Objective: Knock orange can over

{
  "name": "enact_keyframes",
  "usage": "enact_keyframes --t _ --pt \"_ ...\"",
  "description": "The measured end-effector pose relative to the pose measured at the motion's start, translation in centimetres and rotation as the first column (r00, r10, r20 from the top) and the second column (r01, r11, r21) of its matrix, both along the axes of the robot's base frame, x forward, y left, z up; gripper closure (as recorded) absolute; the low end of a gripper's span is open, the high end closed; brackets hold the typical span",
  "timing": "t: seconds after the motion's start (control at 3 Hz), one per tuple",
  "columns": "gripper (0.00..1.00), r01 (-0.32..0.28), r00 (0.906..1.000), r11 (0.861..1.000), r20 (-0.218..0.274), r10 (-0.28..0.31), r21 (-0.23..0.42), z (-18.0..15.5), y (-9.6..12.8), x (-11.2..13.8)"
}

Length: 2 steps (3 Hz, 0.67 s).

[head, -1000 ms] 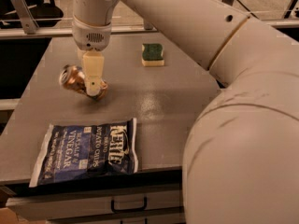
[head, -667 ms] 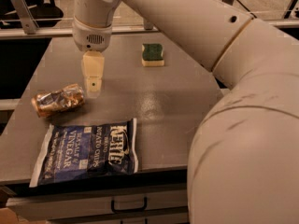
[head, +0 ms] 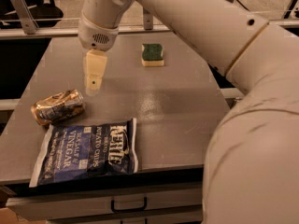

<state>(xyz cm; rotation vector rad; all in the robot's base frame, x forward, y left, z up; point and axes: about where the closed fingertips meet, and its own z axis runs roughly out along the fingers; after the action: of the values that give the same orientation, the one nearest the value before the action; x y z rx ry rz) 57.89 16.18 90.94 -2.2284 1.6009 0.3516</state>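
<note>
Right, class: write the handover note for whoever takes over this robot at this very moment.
Hand: hangs over the table, apart from the orange can, holding nothing.
Orange can: on its side near the table's left edge, just behind the Kettle chip bag.
Done: the can is knocked over.
Left: probably only to retract the arm.

Gripper (head: 93, 85) over table (head: 187, 101); arm (head: 196, 27) cut off at top, right, bottom edges.
</note>
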Motion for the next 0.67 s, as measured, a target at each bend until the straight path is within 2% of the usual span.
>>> enact_keyframes --t 0.33,0.67 --pt "0.0 0.078 0.9966 0.979 0.012 -0.081 0.186 1.9 -2.7 2.4" --pt "0.0 0.176 0.9757 0.915 0.059 -0.211 0.362 4.8 -8.5 5.0"
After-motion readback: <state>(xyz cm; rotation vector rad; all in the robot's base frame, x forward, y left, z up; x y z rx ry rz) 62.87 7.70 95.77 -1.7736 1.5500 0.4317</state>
